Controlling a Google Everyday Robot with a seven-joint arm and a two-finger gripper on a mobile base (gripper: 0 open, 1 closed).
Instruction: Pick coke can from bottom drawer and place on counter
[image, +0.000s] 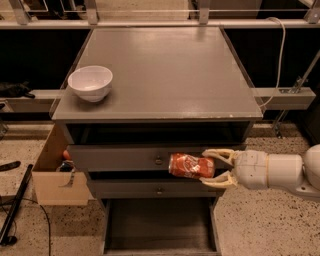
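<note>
The gripper (209, 167) pinches the can (189, 166), which lies sideways at its 9 o'clock, in front of the upper drawers (125, 159). The counter (165, 70) is up at 12 o'clock.

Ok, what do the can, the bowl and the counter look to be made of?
Coke can, held sideways in the gripper in front of the upper drawers: likely thin metal, printed red-orange with a faint sheen. White bowl: glossy, ceramic or plastic, cannot tell which. Counter: smooth grey, slightly shiny, front edge worn pale; probably laminate or painted board.
</note>
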